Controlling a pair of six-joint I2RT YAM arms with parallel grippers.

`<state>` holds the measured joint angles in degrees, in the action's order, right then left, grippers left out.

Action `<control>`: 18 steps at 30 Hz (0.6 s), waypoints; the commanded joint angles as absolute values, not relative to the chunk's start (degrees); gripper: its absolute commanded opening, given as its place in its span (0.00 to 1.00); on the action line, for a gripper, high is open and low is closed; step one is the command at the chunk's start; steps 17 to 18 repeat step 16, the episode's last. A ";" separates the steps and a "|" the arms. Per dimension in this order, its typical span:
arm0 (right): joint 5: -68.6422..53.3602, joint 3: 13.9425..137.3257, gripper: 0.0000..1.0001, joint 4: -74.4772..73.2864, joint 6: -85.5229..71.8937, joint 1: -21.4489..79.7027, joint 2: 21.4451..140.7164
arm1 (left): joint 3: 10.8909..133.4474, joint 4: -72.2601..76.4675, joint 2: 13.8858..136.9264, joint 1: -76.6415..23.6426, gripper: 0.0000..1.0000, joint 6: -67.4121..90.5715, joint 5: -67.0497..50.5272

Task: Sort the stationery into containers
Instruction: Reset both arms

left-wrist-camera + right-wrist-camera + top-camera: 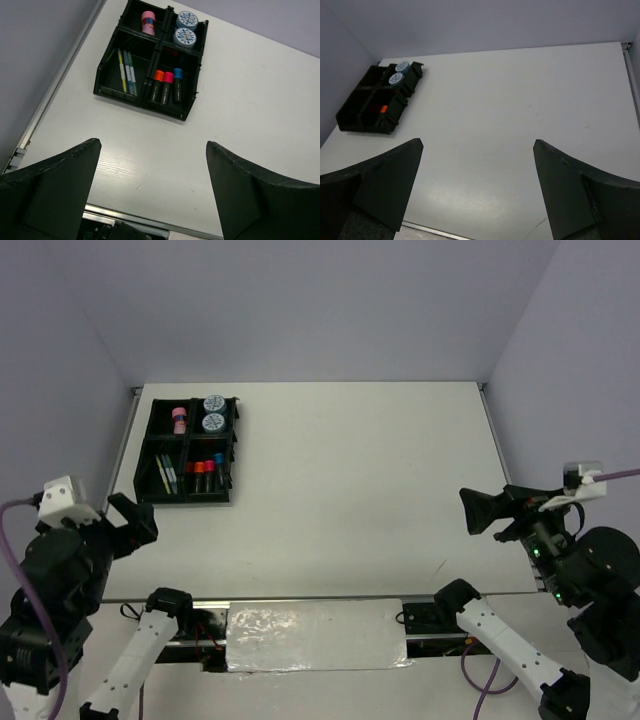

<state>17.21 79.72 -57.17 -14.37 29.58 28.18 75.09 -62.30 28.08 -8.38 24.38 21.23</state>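
1. Left gripper [152, 160] and right gripper [477, 160] gape wide, both empty;
2. markers [167, 86], pens [127, 73], pink tube [148, 23] and tubs [186, 28] all lie inside the tray [142, 101];
3. the likely remaining risk is a stray arm sweep nudging the tray.

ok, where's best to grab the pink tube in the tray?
Mid-body of the pink tube, straight down from above, closing across its width. It seems to lie alone in its tray compartment with bare floor either side; the walls block a side approach.
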 commanded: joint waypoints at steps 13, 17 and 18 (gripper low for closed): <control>16.61 77.43 1.00 -60.21 -15.99 29.44 21.10 | 72.59 -66.36 22.85 -13.89 0.99 27.77 22.58; 16.08 77.43 1.00 -60.47 -15.91 29.36 21.36 | 72.42 -66.44 22.32 -14.24 0.99 27.95 23.55; 16.08 77.43 1.00 -60.47 -15.91 29.36 21.36 | 72.42 -66.44 22.32 -14.24 0.99 27.95 23.55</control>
